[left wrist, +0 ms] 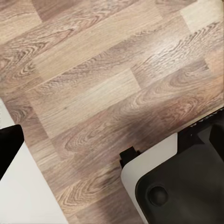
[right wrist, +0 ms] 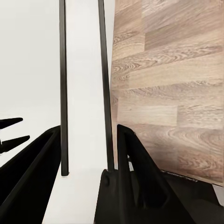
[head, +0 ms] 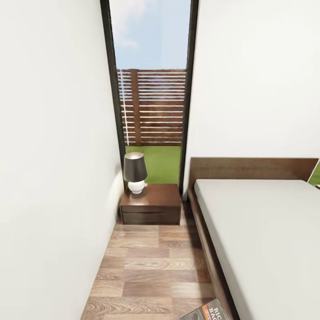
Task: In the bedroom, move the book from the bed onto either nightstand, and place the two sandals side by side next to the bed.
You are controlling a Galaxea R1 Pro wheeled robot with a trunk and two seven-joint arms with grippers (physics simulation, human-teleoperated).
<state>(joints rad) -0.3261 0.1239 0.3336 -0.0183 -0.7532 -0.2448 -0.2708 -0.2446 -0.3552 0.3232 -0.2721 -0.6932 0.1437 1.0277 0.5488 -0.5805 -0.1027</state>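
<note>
Book (head: 209, 312) clamped edge-on in right gripper (right wrist: 88, 154), low in head view beside bed (head: 266, 231); nightstand (head: 151, 205) straight ahead w/ lamp (head: 135, 172). Left claw: state can't tell

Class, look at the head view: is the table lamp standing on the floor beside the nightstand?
No. The lamp stands on top of the nightstand, at its left rear corner, beneath the window.

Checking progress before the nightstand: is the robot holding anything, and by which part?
Apparently the book, one edge clamped between the right gripper's fingers.
</note>
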